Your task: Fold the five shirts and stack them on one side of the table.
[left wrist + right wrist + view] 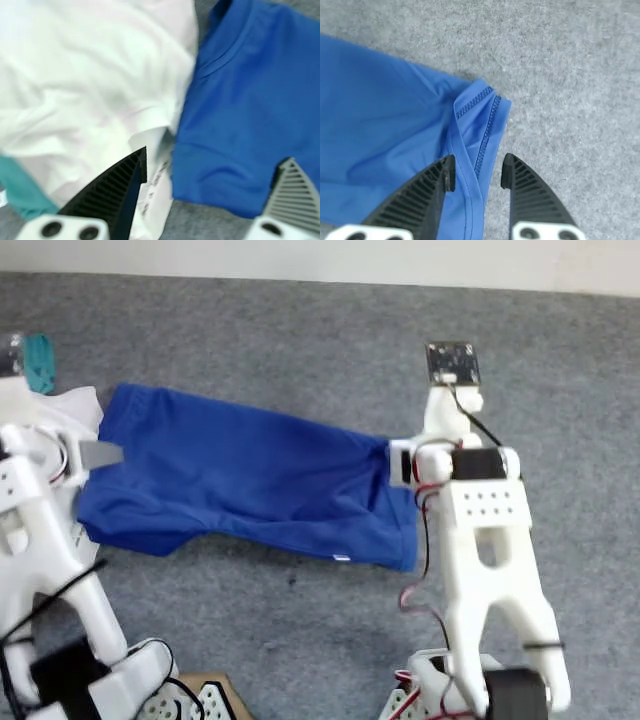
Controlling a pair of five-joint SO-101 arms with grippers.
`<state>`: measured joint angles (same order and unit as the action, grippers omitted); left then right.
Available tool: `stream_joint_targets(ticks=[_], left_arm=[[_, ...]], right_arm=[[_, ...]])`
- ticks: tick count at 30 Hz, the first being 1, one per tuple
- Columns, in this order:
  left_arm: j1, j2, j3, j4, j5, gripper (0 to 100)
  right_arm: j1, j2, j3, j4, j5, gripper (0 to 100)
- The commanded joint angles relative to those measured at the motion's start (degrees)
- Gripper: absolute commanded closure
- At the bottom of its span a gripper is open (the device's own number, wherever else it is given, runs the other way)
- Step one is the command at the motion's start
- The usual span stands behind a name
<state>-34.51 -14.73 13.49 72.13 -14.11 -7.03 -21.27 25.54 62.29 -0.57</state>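
Observation:
A blue shirt (250,480) lies spread across the grey table, from the left arm to the right arm. Its collar end (240,100) lies against a crumpled white shirt (85,85), which sits at the table's left edge (60,410). My left gripper (215,165) hangs open over the seam where blue meets white, one dark finger (115,190) above the white cloth. My right gripper (477,172) is open just above the blue shirt's folded hem corner (480,115), its fingers on either side of the fold. From above, this gripper (400,462) sits at the shirt's right end.
A teal cloth (40,360) lies at the far left beside the white shirt, also seen under it (20,192). Bare grey table (300,330) stretches behind the blue shirt, in front of it and to the right of the right arm.

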Motion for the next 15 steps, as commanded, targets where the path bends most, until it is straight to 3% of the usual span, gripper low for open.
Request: stream_joint_targets(ticks=[1, 7, 12, 15], left_arm=[[4.62, 6.37, -8.66, 2.9, 2.73, 66], [8.66, 21.49, -21.49, 3.52, 3.96, 67], [10.59, 33.19, -32.22, 3.43, 4.04, 67], [10.59, 39.34, -37.85, 3.43, 8.26, 67]], right_arm=[[1.89, 7.43, -7.52, -0.22, -2.29, 84.2], [0.22, 15.6, -13.67, -2.42, -3.43, 84.8], [-2.77, 16.13, -14.02, -8.92, -3.52, 98.8], [-3.82, 16.31, -13.76, -10.95, -3.52, 99.1]])
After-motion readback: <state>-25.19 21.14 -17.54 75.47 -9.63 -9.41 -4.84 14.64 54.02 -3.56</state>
